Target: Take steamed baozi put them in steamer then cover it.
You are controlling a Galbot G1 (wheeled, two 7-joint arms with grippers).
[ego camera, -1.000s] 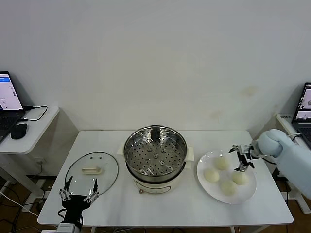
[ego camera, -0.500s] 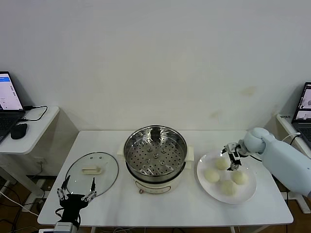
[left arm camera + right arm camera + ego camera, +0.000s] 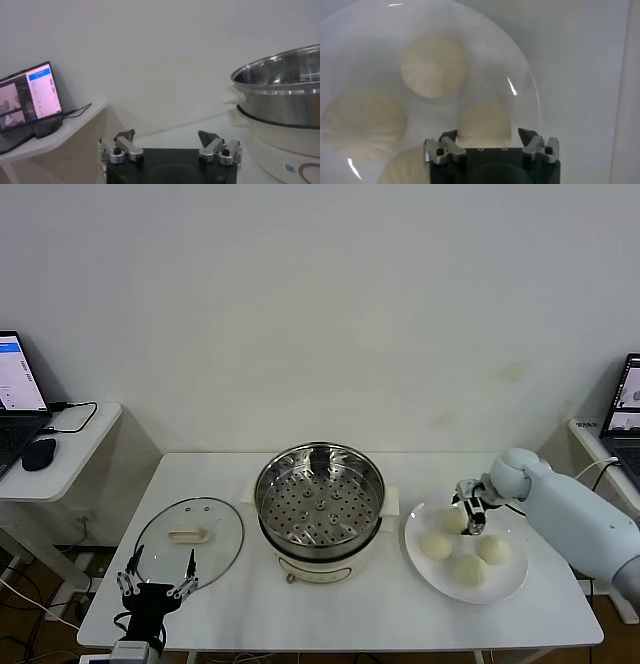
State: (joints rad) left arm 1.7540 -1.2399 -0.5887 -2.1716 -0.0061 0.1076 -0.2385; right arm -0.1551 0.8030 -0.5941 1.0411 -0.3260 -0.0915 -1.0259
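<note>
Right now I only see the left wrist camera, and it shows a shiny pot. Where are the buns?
Observer: Four baozi sit on a white plate, on the right side of the steamer.
Operator: Is the other hand holding one?
Observer: No. The right hand hovers open above the plate, over the bun at its far side.
Operator: Where's the lid?
Observer: The cover lies flat to the left of the steamer, just beyond the open left hand.
</note>
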